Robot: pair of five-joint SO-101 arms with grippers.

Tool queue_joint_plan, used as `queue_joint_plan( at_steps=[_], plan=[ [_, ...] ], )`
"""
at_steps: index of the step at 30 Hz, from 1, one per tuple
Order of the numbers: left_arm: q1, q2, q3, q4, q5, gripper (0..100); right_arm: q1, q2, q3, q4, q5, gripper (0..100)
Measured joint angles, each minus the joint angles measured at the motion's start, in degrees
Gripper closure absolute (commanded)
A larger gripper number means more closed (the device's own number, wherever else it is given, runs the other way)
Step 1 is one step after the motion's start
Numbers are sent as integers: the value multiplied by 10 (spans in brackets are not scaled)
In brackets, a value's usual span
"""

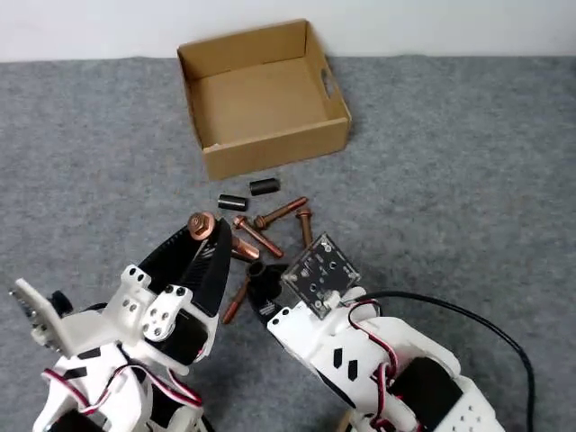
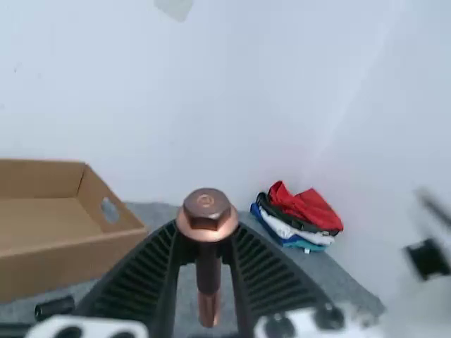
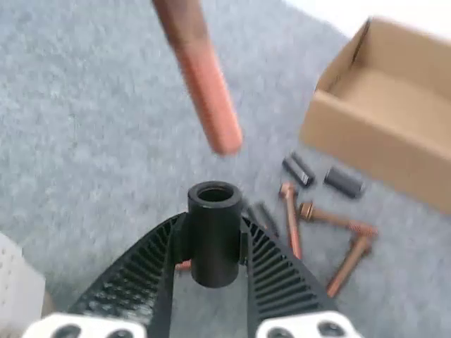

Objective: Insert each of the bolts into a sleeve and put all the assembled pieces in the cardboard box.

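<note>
One held bolt [image 2: 205,232], one held sleeve [image 3: 213,232], one cardboard box [image 1: 274,148]

Loose bolts [image 1: 281,212] and sleeves [image 1: 264,186] before the cardboard box [image 1: 274,151]; open carpet [image 1: 450,162] beside.

We count five copper bolts for certain: one held bolt [image 1: 201,225] and four loose bolts [image 1: 281,213] on the worktop [image 1: 468,180]. A copper piece [image 1: 245,248] half hidden beside them may be a sixth; we cannot tell. Four sleeves: one held sleeve [image 3: 213,232], three loose sleeves [image 1: 265,186]. One cardboard box [image 1: 270,148]. Two arms [image 1: 99,369].
</note>
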Motion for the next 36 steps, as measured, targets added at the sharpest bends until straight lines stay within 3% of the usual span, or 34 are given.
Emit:
queue_joint_plan(
  at_steps=[8,17,21,28,36],
  plan=[
    [1,-1,5,8,0,995,11,0,-6,-41,68,991],
    [3,-1,4,44,-3,995,12,2,-13,-42,80,991],
    [36,-3,20,76,-25,990,12,3,-12,-41,97,991],
    [59,-4,69,91,-84,806,13,4,-11,-40,111,991],
    [57,-5,69,116,-99,797,15,2,-11,-41,113,991]
  ],
)
